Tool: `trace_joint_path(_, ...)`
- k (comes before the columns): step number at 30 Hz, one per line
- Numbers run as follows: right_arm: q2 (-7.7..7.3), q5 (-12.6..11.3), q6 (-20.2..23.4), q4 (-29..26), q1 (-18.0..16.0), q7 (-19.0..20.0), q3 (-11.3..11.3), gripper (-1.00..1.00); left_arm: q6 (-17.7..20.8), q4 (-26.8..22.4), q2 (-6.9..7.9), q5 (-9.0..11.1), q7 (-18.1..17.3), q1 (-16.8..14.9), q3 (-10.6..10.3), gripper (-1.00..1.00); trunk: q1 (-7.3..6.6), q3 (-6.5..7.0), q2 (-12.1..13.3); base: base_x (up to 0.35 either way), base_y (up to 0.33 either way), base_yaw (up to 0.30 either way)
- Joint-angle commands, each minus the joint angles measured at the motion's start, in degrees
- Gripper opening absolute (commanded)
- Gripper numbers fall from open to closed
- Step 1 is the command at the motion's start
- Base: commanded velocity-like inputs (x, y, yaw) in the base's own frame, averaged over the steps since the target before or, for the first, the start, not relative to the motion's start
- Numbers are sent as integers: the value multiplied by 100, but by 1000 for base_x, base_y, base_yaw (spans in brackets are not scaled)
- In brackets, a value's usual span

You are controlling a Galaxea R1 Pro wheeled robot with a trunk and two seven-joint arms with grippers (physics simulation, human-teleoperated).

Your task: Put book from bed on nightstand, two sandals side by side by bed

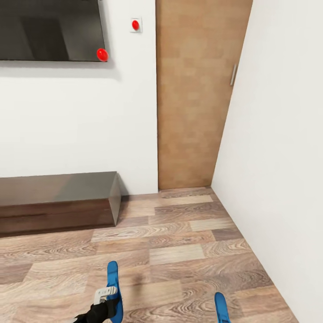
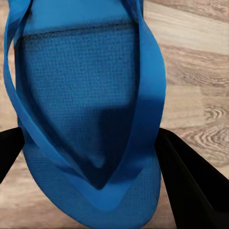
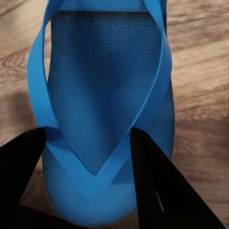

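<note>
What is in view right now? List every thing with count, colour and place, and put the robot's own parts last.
Bright-blue flat flip-flop sandals: 2, blue; one at the head view's lower left, between the left gripper's fingers, the other at lower right, between the right gripper's fingers.
Long low dark-wood sideboard: 1, dark brown, glossy top; against the white wall at left.
Dark wall-mounted screen: 1, black; upper left on the wall.
Red round markers: 2, red; one at the screen's corner, one on a white wall plate.
Light-brown wooden door: 1; in the corner, shut.
Wood-plank floor: brown-grey.
Left gripper: black fingers either side of a sandal's toe end.
Right gripper: black fingers likewise astride the other sandal.
</note>
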Motion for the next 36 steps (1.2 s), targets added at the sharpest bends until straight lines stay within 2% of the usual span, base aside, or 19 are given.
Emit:
trace_joint_path(1,1,-59,60,-5,1,28,-23,-100,-4,10,-1,3,-28,-6,46,-100,-1,-5,-2,0,0,294)
trace_joint_path(36,1,-59,58,-4,-1,28,-18,-100,-4,11,-1,8,-28,-3,46,-100,-1,-5,-2,0,0,294)
